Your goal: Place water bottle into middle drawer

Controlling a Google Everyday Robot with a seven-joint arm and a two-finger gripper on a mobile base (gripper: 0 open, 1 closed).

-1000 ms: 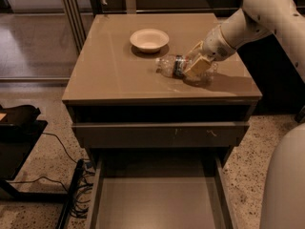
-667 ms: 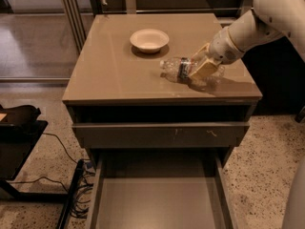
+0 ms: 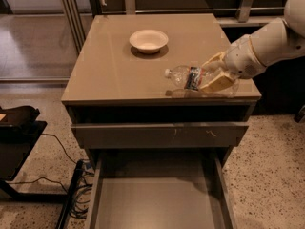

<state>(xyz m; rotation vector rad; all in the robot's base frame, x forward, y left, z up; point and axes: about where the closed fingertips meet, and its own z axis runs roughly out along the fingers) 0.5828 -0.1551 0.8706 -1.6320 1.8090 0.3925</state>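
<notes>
1. Nearest to us, the middle drawer (image 3: 157,202) stands pulled out at the bottom of the cabinet. We see its flat grey-brown bottom and thin side walls, with nothing lying in it.
2. To its left, on the speckled floor (image 3: 267,151), dark cables (image 3: 71,197) trail beside the cabinet, and a black stand (image 3: 19,128) sits at the left edge.
3. Just above the open drawer, we see the upper drawer (image 3: 159,135), its front panel marked with a few small pale scratches. It juts a little forward of the cabinet.
4. Over the cabinet top (image 3: 109,75), near the front right corner, we find the water bottle (image 3: 188,77). It is on its side with its pale cap pointing left and its dark label band facing us. It is well above the drawer and not inside it. It is raised just clear of the surface.
5. The gripper (image 3: 206,76) is clenched on the bottle's base end, with one pale finger behind it and one in front.
6. The white arm (image 3: 267,44) reaches in from the right edge.
7. Farther back, toward the middle of the top, a white bowl (image 3: 148,40) stands upright, well apart from the bottle.
</notes>
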